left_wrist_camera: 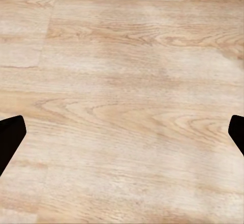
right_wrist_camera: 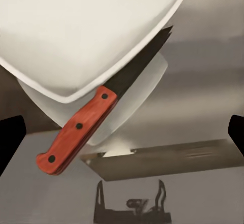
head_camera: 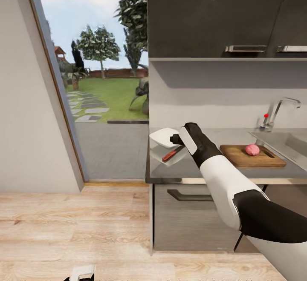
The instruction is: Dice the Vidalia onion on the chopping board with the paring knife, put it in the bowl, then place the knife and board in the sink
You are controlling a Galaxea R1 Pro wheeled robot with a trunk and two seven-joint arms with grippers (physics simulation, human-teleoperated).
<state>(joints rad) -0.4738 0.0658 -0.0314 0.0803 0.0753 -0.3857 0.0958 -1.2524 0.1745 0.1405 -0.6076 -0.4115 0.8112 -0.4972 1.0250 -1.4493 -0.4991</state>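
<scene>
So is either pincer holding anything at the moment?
No. The right pincer is open over the paring knife, which lies on the countertop beside the bowl. The left pincer hangs open above the floor, holding nothing.

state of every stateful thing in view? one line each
Vidalia onion: whole, on the chopping board.
paring knife: lying on the countertop, blade tip against the bowl, ungrasped.
bowl: upright, nothing seen in it.
right gripper: open, above the knife.
left gripper: open, over wood floor.
</scene>
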